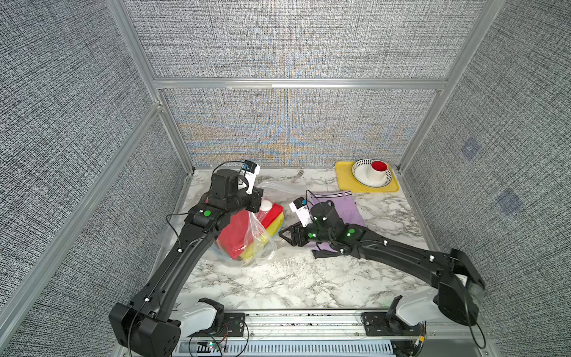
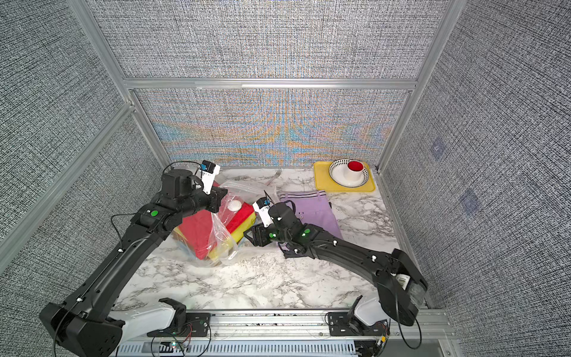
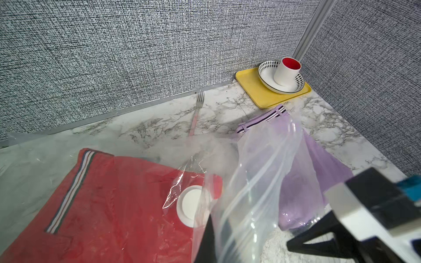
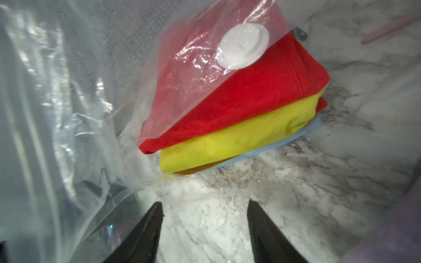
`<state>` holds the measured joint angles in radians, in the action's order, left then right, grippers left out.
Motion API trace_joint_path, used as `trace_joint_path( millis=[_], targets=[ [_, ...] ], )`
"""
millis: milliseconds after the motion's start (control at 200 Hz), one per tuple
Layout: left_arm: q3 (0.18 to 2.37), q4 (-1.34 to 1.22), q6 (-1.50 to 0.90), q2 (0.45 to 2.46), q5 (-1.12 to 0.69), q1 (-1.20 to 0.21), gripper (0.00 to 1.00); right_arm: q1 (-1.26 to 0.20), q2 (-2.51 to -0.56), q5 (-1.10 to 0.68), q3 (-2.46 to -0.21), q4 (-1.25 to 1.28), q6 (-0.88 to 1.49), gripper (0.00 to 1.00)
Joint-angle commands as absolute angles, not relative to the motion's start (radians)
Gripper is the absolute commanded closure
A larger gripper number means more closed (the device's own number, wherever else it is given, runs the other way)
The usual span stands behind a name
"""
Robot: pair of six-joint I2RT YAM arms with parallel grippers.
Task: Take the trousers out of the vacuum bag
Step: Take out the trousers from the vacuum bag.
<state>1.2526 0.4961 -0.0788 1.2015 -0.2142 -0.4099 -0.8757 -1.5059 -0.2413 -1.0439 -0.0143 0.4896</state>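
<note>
The vacuum bag lies on the tabletop with the red trousers, yellow trousers and light blue trousers stacked inside. The left gripper has its jaws closed on a lifted fold of the bag. The right gripper points at the stack, jaws apart and holding nothing. The lilac trousers lie outside the bag, under the right arm.

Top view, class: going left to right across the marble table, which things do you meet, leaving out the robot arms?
vacuum bag → lilac trousers → white cup
</note>
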Motion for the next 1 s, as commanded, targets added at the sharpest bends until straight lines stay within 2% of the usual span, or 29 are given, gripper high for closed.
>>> trace_joint_path(
  millis=[0,390,996],
  targets=[
    [1.254,0.464,-0.060,1.190,-0.251,-0.416,1.00,-0.876,-1.580,-0.261,-1.077,0.050,0.538,0.38],
    [1.250,0.463,-0.008,1.137,-0.258,-0.423,1.00,-0.885,-1.808,-0.323,-1.207,0.156,0.652,0.38],
    [1.292,0.480,0.015,1.155,-0.203,-0.425,1.00,-0.879,-1.970,-0.314,-1.309,0.241,0.732,0.38]
  ],
)
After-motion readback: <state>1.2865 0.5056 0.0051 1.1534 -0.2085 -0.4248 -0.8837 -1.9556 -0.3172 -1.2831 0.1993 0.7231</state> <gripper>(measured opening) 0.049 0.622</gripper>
